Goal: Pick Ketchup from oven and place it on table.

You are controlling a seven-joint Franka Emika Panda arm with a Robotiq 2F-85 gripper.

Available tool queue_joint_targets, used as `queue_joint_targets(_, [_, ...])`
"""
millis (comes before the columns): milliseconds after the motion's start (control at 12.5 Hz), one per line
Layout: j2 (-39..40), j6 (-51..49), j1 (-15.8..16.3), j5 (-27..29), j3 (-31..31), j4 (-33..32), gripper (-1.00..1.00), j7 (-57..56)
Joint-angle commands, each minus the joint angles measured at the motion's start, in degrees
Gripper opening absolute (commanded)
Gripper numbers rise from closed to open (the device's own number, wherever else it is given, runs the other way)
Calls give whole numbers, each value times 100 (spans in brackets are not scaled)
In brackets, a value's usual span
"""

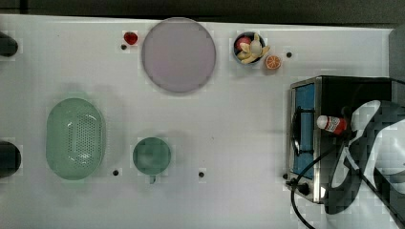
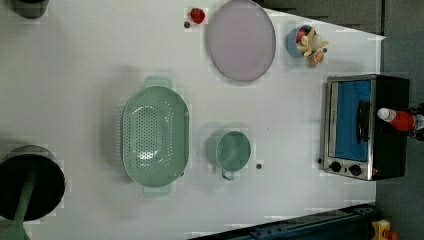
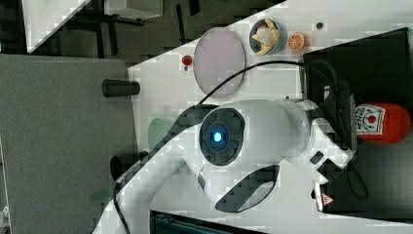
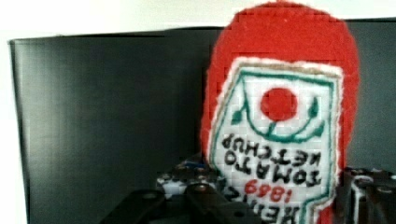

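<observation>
The Ketchup (image 1: pixel 332 124), a red bottle with a white cap, lies on its side on the black top of the oven (image 1: pixel 356 90), cap toward the oven's glass-door side. My gripper (image 1: pixel 347 125) reaches in from the top view's right, one finger on each side of the bottle's labelled body. In the wrist view the Ketchup (image 4: pixel 280 116) sits between my dark fingers (image 4: pixel 196 200), which press on both its sides, against the oven's top (image 4: pixel 107 116). In the left view the Ketchup (image 2: pixel 397 119) shows above the oven (image 2: pixel 390 155). The white table (image 1: pixel 215 119) spreads to the top view's left.
On the table stand a lilac plate (image 1: pixel 178 54), a green colander (image 1: pixel 75 138), a green cup (image 1: pixel 152 155), a bowl of fruit (image 1: pixel 249 46), an orange half (image 1: pixel 273 62) and a small red fruit (image 1: pixel 130 37). A black cable (image 1: pixel 305 174) loops by the oven's front.
</observation>
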Motion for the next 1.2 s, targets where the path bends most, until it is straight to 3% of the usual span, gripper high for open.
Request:
queue_joint_targets(80, [-168, -117, 142, -23, -84, 363, 24, -132])
queue_joint_targets(320, [-496, -435, 401, -322, -62, 772, 24, -565])
queue_joint_targets(640, [-1042, -1691, 1086, -451, 170, 1126, 24, -720])
queue_joint_targets(880, [-1437, -2426, 1571, -460, 476, 1130, 24, -718])
queue_joint_targets(1200, [-1618, -2892, 1988, -461, 1085, 1021, 24, -678])
